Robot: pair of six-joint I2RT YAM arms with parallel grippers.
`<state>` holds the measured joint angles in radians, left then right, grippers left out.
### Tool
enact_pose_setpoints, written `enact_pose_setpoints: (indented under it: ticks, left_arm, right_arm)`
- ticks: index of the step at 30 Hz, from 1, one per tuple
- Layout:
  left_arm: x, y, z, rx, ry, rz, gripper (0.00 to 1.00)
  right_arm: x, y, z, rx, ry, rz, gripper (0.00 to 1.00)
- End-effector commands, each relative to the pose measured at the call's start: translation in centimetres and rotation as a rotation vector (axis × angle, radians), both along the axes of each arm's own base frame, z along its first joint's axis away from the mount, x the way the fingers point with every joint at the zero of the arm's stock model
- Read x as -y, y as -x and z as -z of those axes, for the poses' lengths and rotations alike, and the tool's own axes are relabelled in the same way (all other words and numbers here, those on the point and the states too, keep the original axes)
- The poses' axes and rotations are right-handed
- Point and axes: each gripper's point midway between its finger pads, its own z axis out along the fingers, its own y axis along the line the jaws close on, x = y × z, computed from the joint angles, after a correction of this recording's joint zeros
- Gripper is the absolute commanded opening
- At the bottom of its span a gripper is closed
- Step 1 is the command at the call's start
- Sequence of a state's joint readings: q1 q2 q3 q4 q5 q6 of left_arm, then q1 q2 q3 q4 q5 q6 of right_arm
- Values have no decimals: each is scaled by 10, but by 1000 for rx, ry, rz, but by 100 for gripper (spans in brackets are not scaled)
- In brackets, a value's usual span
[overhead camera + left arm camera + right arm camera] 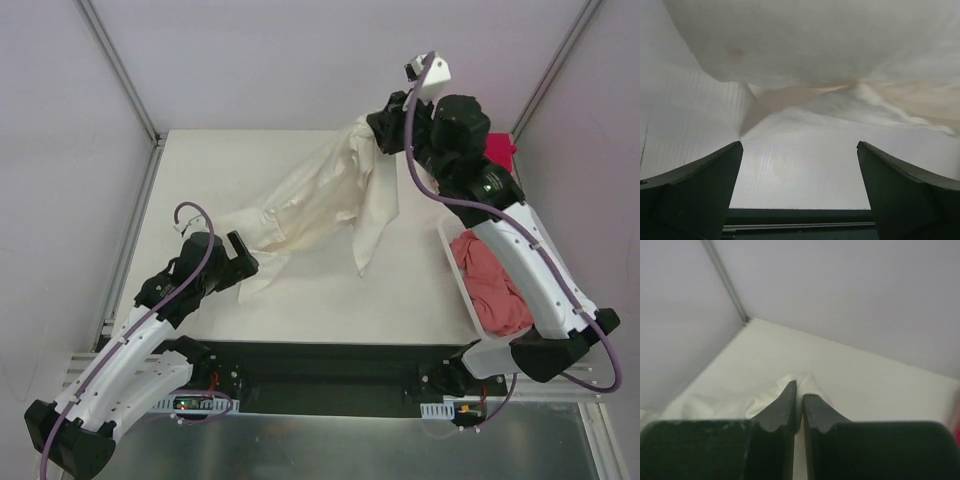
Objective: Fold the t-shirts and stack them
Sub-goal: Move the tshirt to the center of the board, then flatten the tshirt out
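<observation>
Cream cotton, limp and creased: the large off-white t-shirt (320, 195) hangs in a long diagonal drape across the white table (330, 295). Its upper end is pinched between the nearly closed fingers of my right gripper (800, 389), raised over the far right corner. Its lower end trails onto the tabletop just beside my left gripper (240, 258), whose jaws stand wide apart with nothing between them. From the left wrist camera, the cloth sags low ahead of the spread fingers.

To my right, a crumpled salmon-pink t-shirt (495, 285) lies in the white slotted plastic basket (453, 262), and a magenta-red t-shirt (500, 152) shows behind the right arm.

I judge this garment light and wholly without stiffness. It will sag, twist and bunch wherever it is unsupported, and a thin pinch of fabric may slide free under a sharp tug. The sensible hold for my free gripper looks to be a corner or hem edge of the trailing end. With two corners held I could stretch the shirt flat before any fold, moving slowly.
</observation>
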<state>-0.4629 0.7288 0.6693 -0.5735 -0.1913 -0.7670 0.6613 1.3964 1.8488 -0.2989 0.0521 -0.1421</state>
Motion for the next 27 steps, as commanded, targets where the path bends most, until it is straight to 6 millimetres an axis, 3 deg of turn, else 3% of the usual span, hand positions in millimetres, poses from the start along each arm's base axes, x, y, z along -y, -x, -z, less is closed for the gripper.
enact_pose_setpoints:
  ticks: [1,2,3,4,5,6,7,8,9,11,13,16,17,18,20,21,23,24,25,27]
  left_arm:
    - [-6,5,5,0,-5,-13,99]
    - [-6,5,5,0,-5,-13,99]
    - [-6,6,4,-3,-6,-13,99]
    - [-7,6,6,-10,-13,-13,99]
    - [-8,5,6,-13,-16,-17,99]
    - [-8,5,6,-19,-16,-25,99]
    - [-8,5,10,-37,-23,-33,99]
    - [-10,5,12,-48,-28,-46,99]
    - [-11,4,17,-68,-33,-69,99]
    - [-16,2,22,-86,-48,-104,99]
    - [-25,-3,30,-119,-71,-165,99]
    - [-28,-11,35,-158,-71,-191,99]
    - [-25,-17,35,-149,-60,-189,95]
    - [-23,-21,41,-164,-58,-180,91]
    - [-16,-27,45,-174,-15,-150,76]
    - [-15,-29,51,-197,-16,-143,72]
    - [-13,-33,54,-214,-2,-137,63]
    - [-10,-35,58,-227,5,-127,52]
    - [-7,-38,58,-229,14,-116,49]
    - [1,-43,62,-235,39,-88,46]
  right_arm:
    - [55,-63,143,-311,161,295,15]
    - [78,-76,173,-393,180,349,21]
    - [85,-81,223,-532,244,362,26]
    - [93,-84,244,-606,260,376,35]
    - [108,-90,263,-672,283,396,62]
    - [111,-86,300,-799,348,384,73]
    - [115,-87,307,-830,372,385,80]
    - [115,-90,308,-833,405,375,94]
    - [117,-88,315,-848,438,383,97]
    - [115,-82,319,-840,465,366,100]
    - [117,-78,304,-780,456,387,97]
    - [123,-56,303,-753,435,433,97]
    - [125,-47,294,-727,412,438,97]
    - [127,-35,314,-762,411,450,97]
    - [126,-20,314,-742,378,443,97]
    - [130,-6,336,-783,410,439,97]
    - [130,7,340,-799,368,448,97]
    - [129,13,345,-808,367,439,97]
    - [129,25,359,-840,385,432,97]
    - [129,35,364,-847,390,424,97]
